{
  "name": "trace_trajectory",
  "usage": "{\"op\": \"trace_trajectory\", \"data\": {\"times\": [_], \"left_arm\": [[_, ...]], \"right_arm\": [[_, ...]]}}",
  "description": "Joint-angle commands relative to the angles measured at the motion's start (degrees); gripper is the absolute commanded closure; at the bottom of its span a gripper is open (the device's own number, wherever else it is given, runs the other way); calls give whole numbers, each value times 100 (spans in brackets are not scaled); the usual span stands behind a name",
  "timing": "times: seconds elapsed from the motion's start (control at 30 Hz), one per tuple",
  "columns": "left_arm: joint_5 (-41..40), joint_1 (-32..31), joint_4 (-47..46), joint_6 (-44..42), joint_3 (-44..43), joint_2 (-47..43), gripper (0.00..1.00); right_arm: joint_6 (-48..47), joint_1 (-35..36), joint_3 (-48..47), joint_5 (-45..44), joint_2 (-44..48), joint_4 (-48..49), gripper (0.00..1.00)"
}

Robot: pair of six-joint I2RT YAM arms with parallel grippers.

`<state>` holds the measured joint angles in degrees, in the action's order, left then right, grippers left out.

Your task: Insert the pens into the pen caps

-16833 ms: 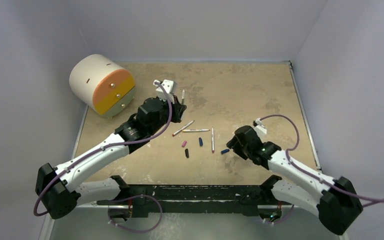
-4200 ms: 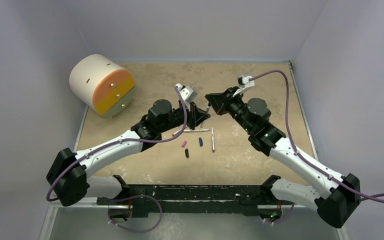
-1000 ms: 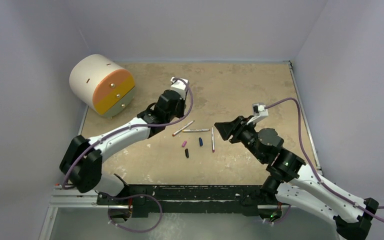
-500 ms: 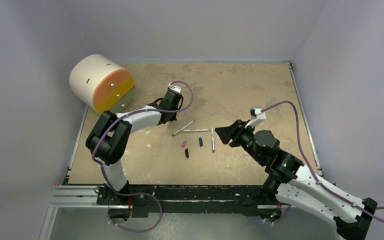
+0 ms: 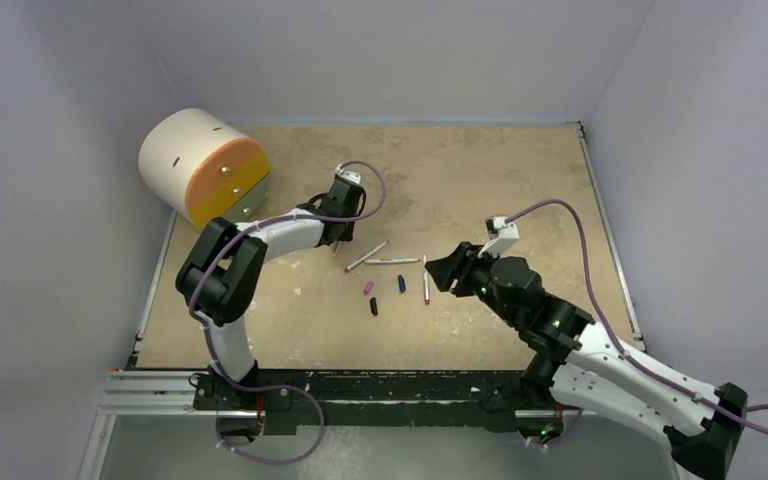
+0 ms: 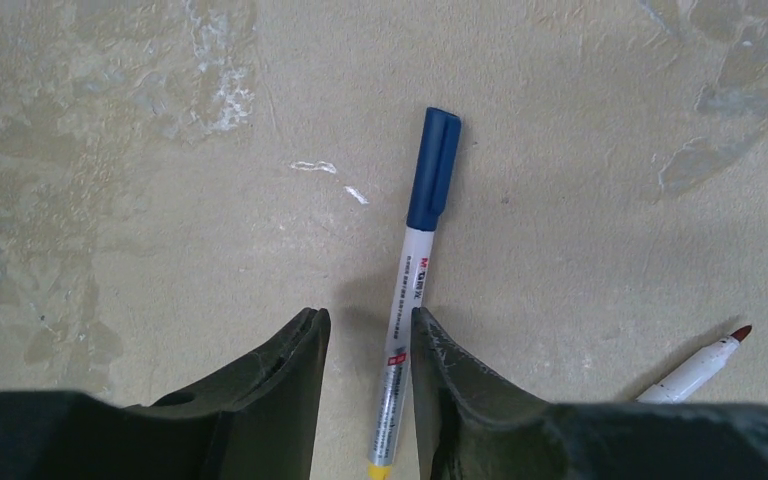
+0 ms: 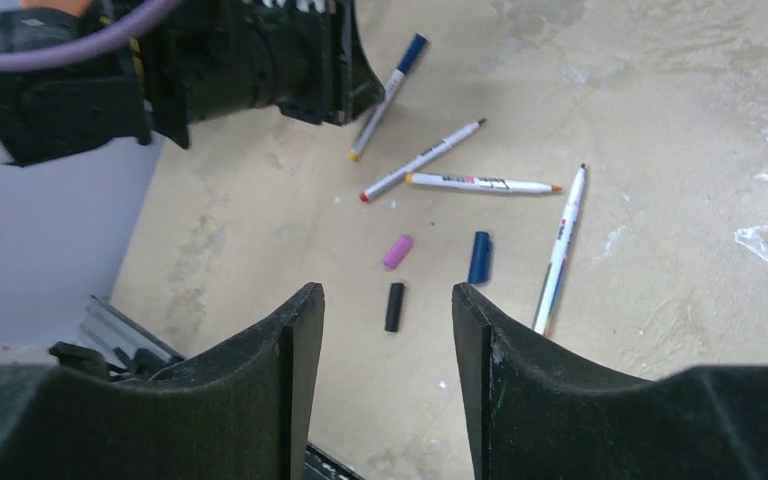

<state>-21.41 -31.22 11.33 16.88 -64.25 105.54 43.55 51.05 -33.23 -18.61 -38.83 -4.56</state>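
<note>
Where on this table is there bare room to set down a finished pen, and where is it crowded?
Bare: the far right of the table, between back wall and right gripper; also the near-edge strip by the black cap. Crowded: the middle, where three loose pens and three caps lie between the grippers, the left gripper straddling a blue-capped pen.

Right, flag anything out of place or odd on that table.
Nothing is broken or spilled. Three thin white pens lie uncapped at odd angles, and the stubby pink cap, dark blue cap and black cap lie loose just beside them.
</note>
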Motion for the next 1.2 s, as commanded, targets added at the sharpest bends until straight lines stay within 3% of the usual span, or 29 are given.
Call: {"op": "trace_trajectory", "data": {"times": [0.0,0.2,0.3,0.5,0.63,1.17], "left_arm": [[-32,37,-101,6,-246,-391,64],[206,37,-419,103,-45,-1313,64],[559,34,-700,143,238,-1975,65],[1569,29,-1374,624,1327,-3349,66],[1740,29,-1444,776,1825,-3954,66],[1701,29,-1309,737,2079,-4258,66]], "right_arm": [[82,2,-139,-193,-543,-260,47],[40,-6,-641,-574,-1933,-920,44],[-29,-52,-964,-793,-2629,-1173,50],[-486,-405,-1205,-391,-3487,-720,52],[-630,-499,-1288,-207,-3964,-552,51],[-578,-499,-1090,137,-4845,-16,60]]}}
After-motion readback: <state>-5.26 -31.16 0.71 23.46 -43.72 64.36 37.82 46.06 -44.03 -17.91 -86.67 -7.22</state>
